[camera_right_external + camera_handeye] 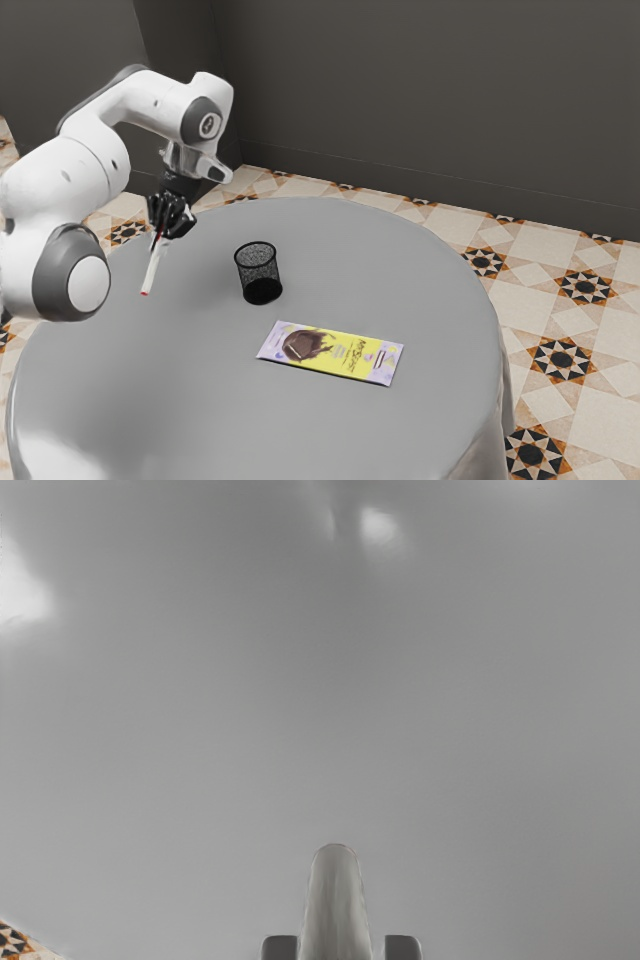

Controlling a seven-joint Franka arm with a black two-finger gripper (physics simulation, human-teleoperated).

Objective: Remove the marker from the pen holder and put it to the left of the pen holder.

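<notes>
Soft med. light, wht. glare on tbl. (400, 280), dim wall (430, 90)

Yellow and lilac packet (345, 356) flat on the grey table (400, 260), patterned floor (590, 340), dark wall (420, 90) beyond.

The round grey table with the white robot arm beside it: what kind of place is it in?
Probably an indoor room, maybe a dining room, drawn by a computer. The clues: a plain dark-grey wall, cream floor tiles with black-and-orange stars, and a round, grey-clothed table.
</notes>
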